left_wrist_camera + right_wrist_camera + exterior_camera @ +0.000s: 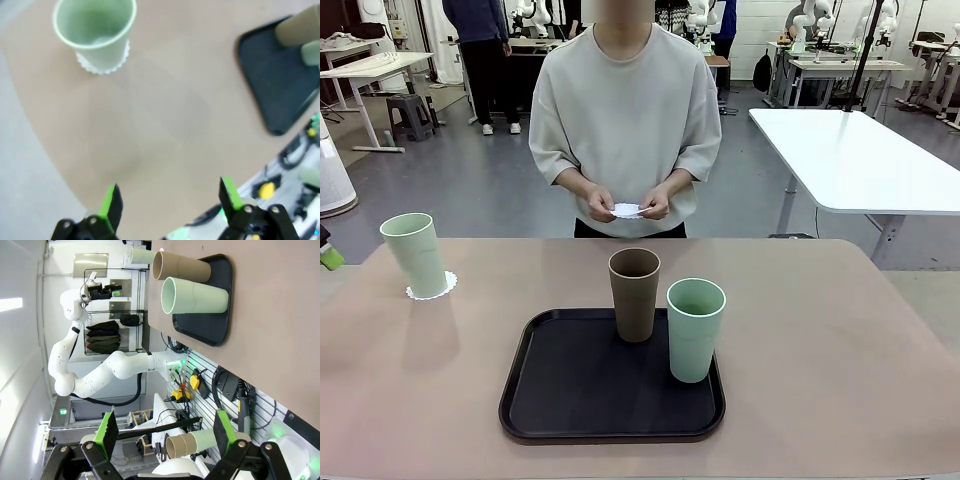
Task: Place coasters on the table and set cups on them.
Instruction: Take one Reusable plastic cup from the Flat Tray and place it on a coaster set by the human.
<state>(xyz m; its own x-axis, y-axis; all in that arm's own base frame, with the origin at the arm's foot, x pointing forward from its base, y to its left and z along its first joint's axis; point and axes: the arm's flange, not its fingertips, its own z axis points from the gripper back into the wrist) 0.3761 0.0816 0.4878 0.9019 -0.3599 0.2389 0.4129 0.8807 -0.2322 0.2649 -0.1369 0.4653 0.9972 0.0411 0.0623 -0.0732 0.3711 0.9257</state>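
A pale green cup [415, 255] stands on a lacy white coaster [431, 289] at the table's [840, 340] far left. A brown cup [635, 293] and a second pale green cup [695, 328] stand upright on the black tray [570, 390]. At the far edge, the person's hands hold more white coasters [628, 210]. My left gripper [170, 200] hangs open and empty above the table's edge, well short of the green cup [95, 32] on its coaster [102, 67]. My right gripper [165, 430] is open and empty off the table's side, facing the brown cup [182, 267] and green cup [195, 295].
The black tray [280, 80] lies at the table's middle front, with bare tabletop [280, 315] on both sides. The tray [215, 315] shows sideways in the right wrist view, with the left arm [100, 375] beyond it. A white table [860, 160] stands behind at the right.
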